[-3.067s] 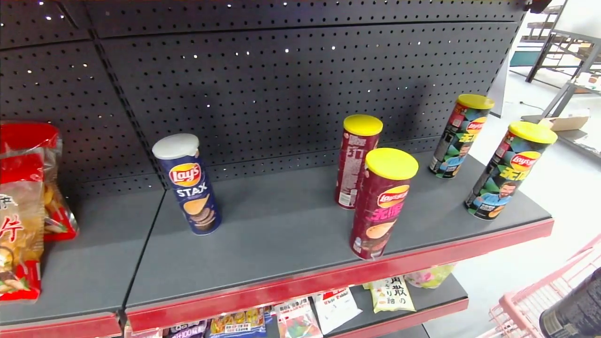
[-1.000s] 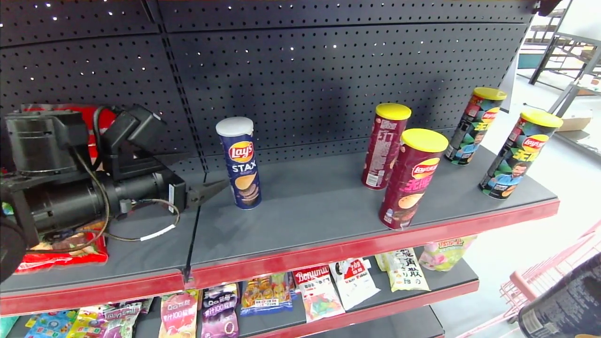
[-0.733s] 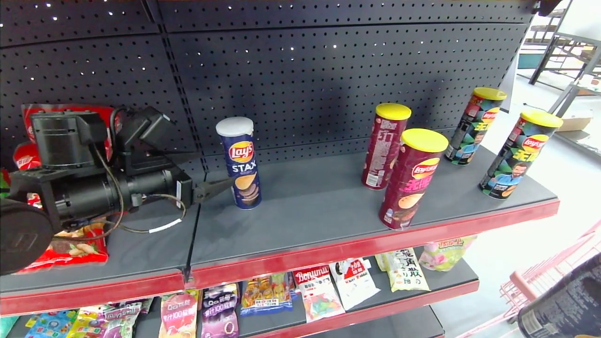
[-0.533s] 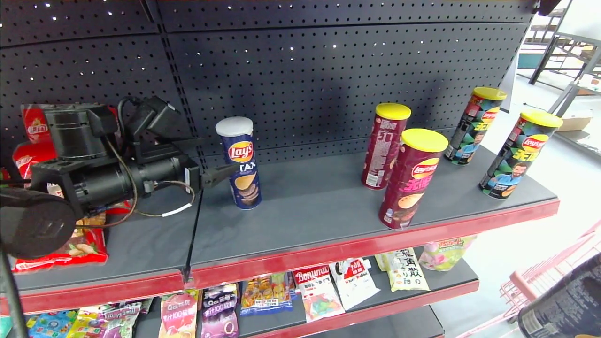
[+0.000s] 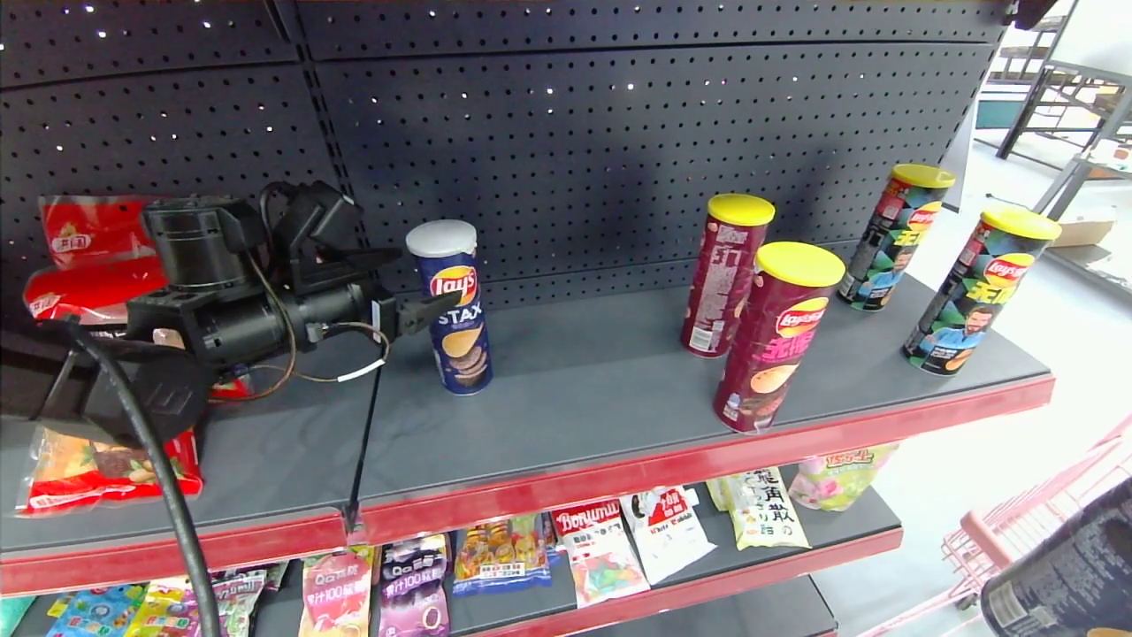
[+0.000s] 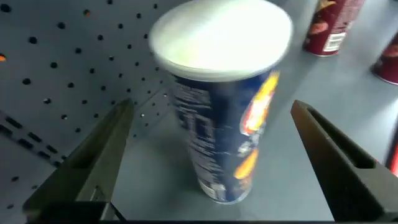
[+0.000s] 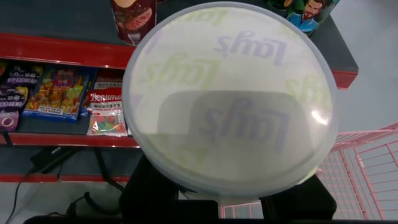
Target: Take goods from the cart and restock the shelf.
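Stock on the shelf is addressed by the left arm. The left gripper is held level over the shelf with its fingers spread wide, one on each side of the blue can, just below its white lid; no contact with the can wall is seen. The blue can stands upright on the shelf, near the pegboard back panel. This straddling pose is judged to prepare a side grasp, so that the can may be shifted and room made.

The right gripper is clamped on a dark can, whose clear lid is turned toward the wrist camera. The dark can is carried low beside the pink cart, well apart from the shelf, and is judged to be held in reserve until a slot is freed.

Two maroon cans and two patterned cans are set in pairs toward the right end, so bare shelf lies between them and the blue can. A grasp applied too high is likely to tip the tall can.
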You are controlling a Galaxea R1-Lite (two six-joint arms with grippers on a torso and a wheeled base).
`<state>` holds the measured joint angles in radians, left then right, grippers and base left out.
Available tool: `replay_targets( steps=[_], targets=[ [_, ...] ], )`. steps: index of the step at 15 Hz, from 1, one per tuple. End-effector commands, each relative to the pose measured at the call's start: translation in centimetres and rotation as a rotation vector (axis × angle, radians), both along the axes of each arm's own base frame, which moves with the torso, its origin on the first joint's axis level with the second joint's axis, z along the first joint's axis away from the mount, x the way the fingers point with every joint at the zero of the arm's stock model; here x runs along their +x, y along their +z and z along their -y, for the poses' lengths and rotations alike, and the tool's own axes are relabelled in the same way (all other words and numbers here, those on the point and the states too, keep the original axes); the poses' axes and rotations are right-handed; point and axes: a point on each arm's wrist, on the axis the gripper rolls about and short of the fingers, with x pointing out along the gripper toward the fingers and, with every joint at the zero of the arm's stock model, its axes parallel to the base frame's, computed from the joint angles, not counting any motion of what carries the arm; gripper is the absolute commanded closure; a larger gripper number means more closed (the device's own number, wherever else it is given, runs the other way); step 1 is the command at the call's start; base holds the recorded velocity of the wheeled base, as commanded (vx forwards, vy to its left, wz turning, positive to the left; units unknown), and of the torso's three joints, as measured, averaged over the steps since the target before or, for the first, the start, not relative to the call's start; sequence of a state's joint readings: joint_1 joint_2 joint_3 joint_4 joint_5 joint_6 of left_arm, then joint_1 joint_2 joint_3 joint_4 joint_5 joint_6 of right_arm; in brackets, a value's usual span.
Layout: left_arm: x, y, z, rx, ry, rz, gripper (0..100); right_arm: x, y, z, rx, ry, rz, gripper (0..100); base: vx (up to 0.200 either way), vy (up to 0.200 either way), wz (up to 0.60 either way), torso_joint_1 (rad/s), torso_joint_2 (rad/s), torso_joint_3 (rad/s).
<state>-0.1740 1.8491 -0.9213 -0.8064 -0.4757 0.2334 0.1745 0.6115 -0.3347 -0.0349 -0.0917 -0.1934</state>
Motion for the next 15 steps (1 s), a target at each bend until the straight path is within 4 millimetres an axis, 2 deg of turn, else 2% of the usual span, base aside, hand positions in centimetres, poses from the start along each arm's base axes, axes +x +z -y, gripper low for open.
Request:
replay_targets(
  steps=[1,8,10,15],
  targets=[
    [0.6,-0.1,0.0,-0.001,0.004,0.003,0,0.0,0.0,0.0,0.0,-0.001,0.001,100,0.0,0.0,0.0,0.0,0.0,0.0],
    [1.1,-0.4,0.2,-0.003,-0.013,-0.003,0,0.1,0.0,0.0,-0.002,-0.001,-0.003,100,0.0,0.0,0.0,0.0,0.0,0.0],
    [1.8,-0.3,0.4,-0.005,-0.014,0.011,0,0.1,0.0,0.0,-0.002,-0.001,-0.002,100,0.0,0.0,0.0,0.0,0.0,0.0],
    [1.8,-0.4,1.6,-0.011,-0.038,0.002,0,0.0,0.1,0.0,-0.001,-0.003,0.003,100,0.0,0.0,0.0,0.0,0.0,0.0]
  ],
)
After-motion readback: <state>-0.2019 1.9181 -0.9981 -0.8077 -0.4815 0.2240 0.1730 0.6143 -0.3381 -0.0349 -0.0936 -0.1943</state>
